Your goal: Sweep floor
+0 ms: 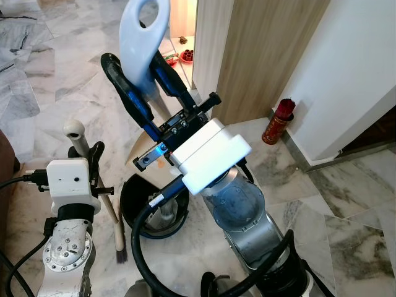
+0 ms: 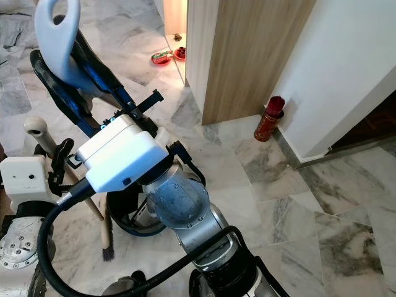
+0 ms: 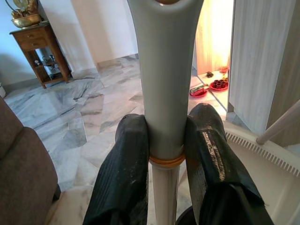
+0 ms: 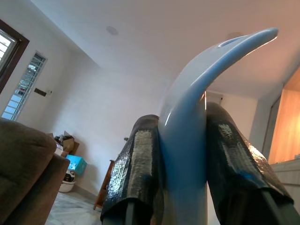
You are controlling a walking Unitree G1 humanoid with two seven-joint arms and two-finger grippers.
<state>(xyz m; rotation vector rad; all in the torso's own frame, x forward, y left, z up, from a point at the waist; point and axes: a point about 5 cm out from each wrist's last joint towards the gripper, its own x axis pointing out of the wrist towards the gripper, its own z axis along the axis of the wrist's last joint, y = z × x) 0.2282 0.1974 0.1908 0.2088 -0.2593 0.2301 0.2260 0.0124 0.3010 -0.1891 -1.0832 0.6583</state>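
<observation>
My right hand [image 1: 143, 77] is raised in front of me at about 11 o'clock, both black fingers [image 4: 140, 168] clamped on the pale blue looped handle [image 1: 145, 37] of the dustpan. Held high on the grip, so the pan [image 1: 151, 204] hangs below; I judge this keeps it upright and easy to carry.

My left hand [image 3: 164, 140] sits lower, at 9 o'clock, fingers [image 3: 126, 159] closed on the broom handle [image 3: 165, 70] just above its orange collar [image 3: 165, 161]. The broom's rounded cream top [image 1: 73, 129] stands above my wrist; its dark bristles [image 1: 121, 252] reach the marble floor [image 1: 346, 198] just left of the pan. Gripping near the top leaves the head free to swing, I think.

Containers: the dark round dustpan bucket sits low at 6 o'clock, partly behind my forearm; contents cannot be told. A red cylindrical holder [image 1: 278, 121] with dark sticks stands at 2 o'clock against the white wall, beside a wooden panel [image 1: 272, 55]. Red dishes [image 1: 185, 55] lie on the floor at 12 o'clock in the lit doorway.

Judgement: both tools in hand, sweeping not yet evident; no debris visible.
</observation>
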